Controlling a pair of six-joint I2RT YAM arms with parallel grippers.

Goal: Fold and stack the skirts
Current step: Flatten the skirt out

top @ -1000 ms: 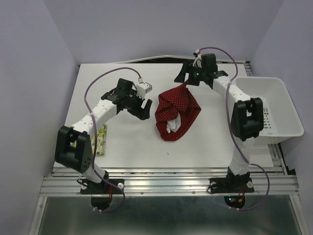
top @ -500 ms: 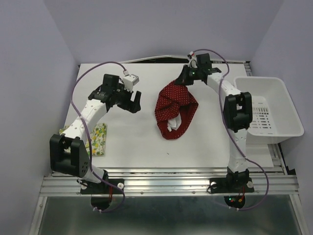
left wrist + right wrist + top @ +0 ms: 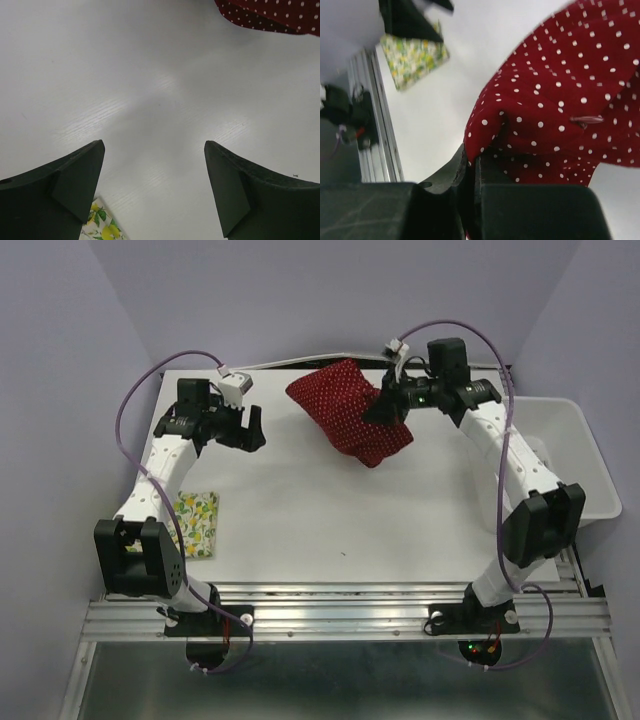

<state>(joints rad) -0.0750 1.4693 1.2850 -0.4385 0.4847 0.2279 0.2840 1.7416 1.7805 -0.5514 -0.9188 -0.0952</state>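
The dark red polka-dot skirt (image 3: 348, 415) hangs lifted above the back middle of the table, pinched at its right edge by my right gripper (image 3: 383, 406), which is shut on the fabric. In the right wrist view the red skirt (image 3: 565, 100) fills the right side and runs down between the closed jaws of the right gripper (image 3: 472, 170). The lemon-print skirt (image 3: 196, 523) lies folded flat at the table's left front edge; it also shows as the lemon skirt (image 3: 412, 57) and the lemon skirt corner (image 3: 102, 229). My left gripper (image 3: 243, 427) hovers open over bare table at the back left, holding nothing.
A white plastic bin (image 3: 590, 455) stands off the table's right edge, partly behind the right arm. The white table (image 3: 330, 510) ends at a metal rail in front. Purple walls close in at the back and sides.
My right gripper shut on the red skirt and raised it off the table toward the back. The left arm swung away to the back left, still open.
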